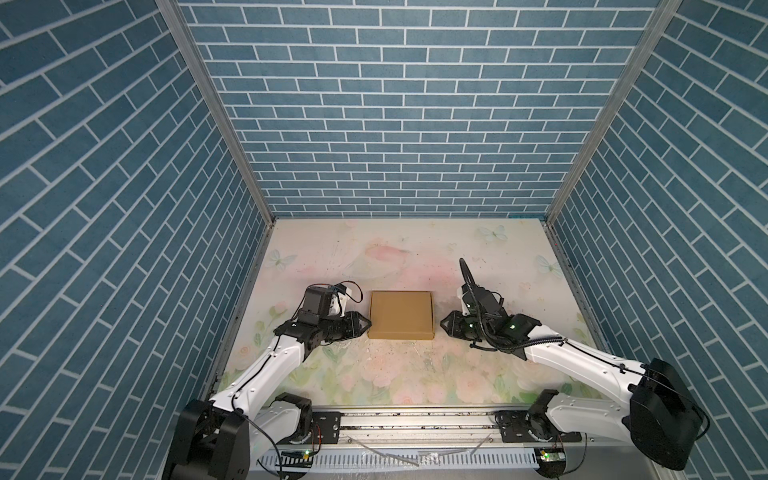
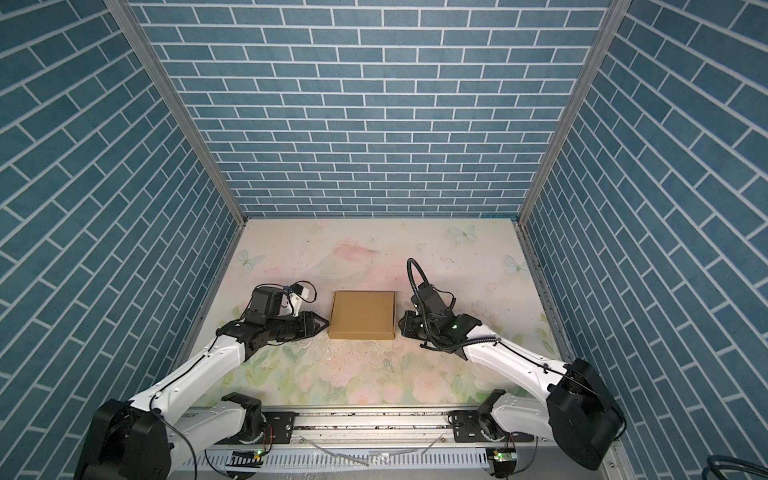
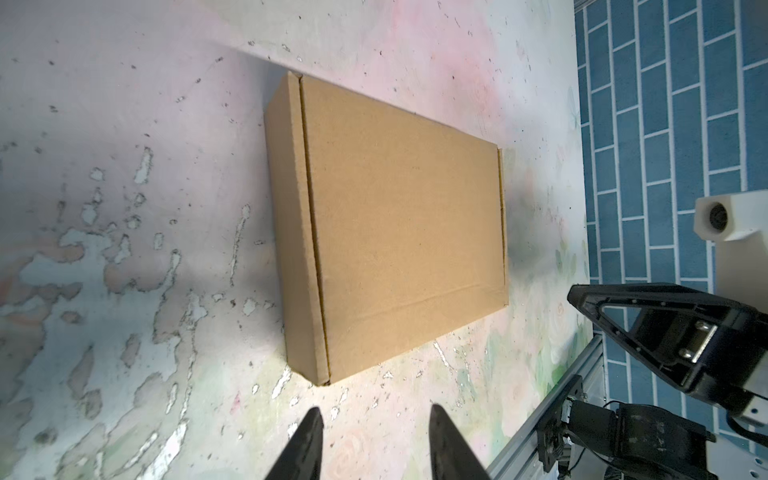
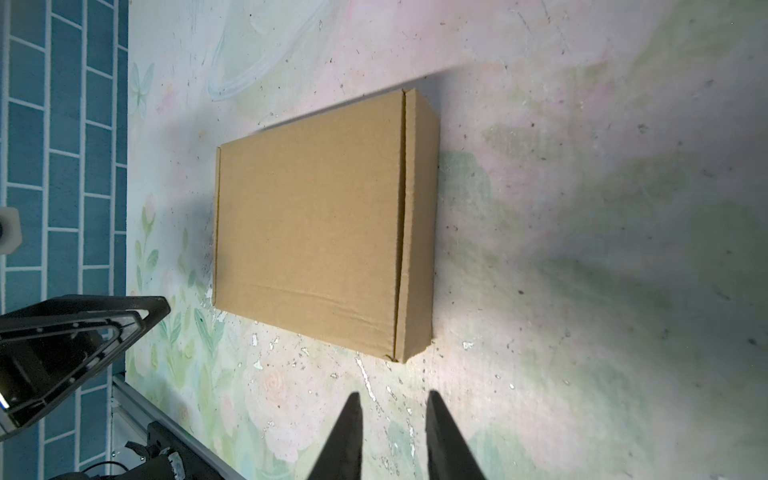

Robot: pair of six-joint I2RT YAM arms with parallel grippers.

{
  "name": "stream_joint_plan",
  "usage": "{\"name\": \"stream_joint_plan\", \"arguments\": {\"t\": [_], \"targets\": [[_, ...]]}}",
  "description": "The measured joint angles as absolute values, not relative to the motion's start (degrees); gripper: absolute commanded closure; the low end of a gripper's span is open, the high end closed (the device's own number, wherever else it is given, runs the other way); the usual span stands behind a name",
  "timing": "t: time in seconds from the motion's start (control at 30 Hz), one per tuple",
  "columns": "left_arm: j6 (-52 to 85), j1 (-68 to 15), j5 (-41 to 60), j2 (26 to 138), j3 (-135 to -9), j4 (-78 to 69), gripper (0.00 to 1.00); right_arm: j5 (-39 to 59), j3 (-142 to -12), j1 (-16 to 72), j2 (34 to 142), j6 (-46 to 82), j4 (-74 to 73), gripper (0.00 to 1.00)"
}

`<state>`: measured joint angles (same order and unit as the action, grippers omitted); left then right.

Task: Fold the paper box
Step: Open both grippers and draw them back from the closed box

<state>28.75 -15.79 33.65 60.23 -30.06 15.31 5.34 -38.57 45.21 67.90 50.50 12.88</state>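
Closed paper box [image 1: 401, 314] lies flat on the table [image 1: 386, 374] between the two grippers
The left gripper [image 1: 366, 325] sits just beside its left edge, the right gripper [image 1: 443, 323] near its right edge; both have fingers apart, empty

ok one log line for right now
paper box: folded shut, on table | left jaws: open, empty, beside box | right jaws: open, empty, beside box | contact: none

Nothing legible appears in any view. The paper box [image 1: 401, 313] shows plain brown cardboard faces, and the surface [image 1: 415, 249] bears only a faded print of flowers and butterflies, without lettering.
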Motion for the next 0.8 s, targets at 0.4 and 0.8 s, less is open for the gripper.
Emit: {"name": "stream_joint_plan", "arguments": {"t": [0.4,0.8], "targets": [[30.0,-15.8,29.7,59.0,-30.1,15.3,0.36,1.0,-38.6,45.2,66.8,48.5,13.8,0.63],[29.5,-15.8,23.3,62.1,-32.6,10.2,0.00,-9.0,-38.3,43.4,62.9,44.6,15.3,0.44]]}}
